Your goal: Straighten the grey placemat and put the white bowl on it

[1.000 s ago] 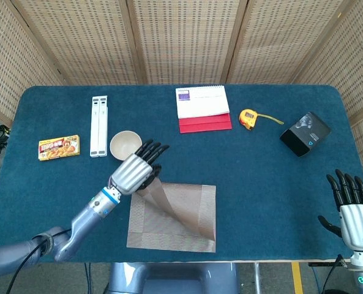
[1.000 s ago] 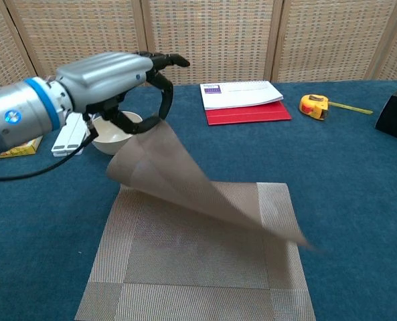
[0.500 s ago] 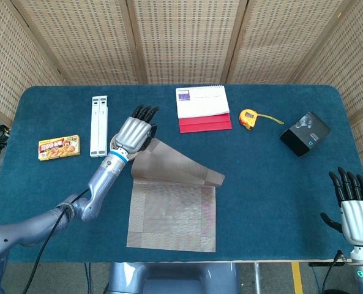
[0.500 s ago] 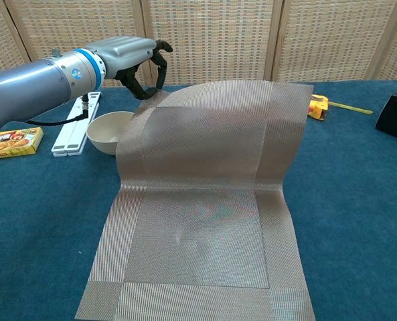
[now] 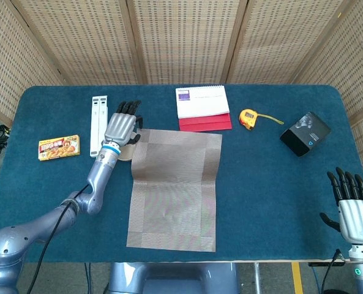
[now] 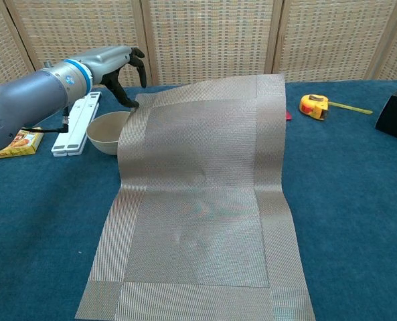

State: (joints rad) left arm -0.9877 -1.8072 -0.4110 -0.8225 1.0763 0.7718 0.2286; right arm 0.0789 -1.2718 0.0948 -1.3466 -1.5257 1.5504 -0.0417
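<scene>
The grey placemat (image 5: 175, 190) lies unfolded lengthwise at the table's front middle. In the chest view its far half (image 6: 205, 127) still arches up off the table, with a crease across the middle. My left hand (image 5: 121, 127) pinches the mat's far left corner, thumb against the edge in the chest view (image 6: 114, 63). The white bowl (image 6: 108, 132) stands upright just left of the mat; in the head view my hand and wrist mostly cover the bowl (image 5: 128, 151). My right hand (image 5: 351, 207) hovers at the table's front right corner, fingers apart, holding nothing.
A white hinged strip (image 5: 98, 125) and a yellow food box (image 5: 59, 147) lie left of the bowl. A white-and-red notebook (image 5: 202, 109) sits just beyond the mat's far edge. A yellow tape measure (image 5: 248, 117) and a black box (image 5: 305, 133) lie at the back right.
My left hand has carried the mat's folded-over corner away from me and leftward, unfolding the mat to full length. The hand now sits over the bowl. The right hand barely moved.
</scene>
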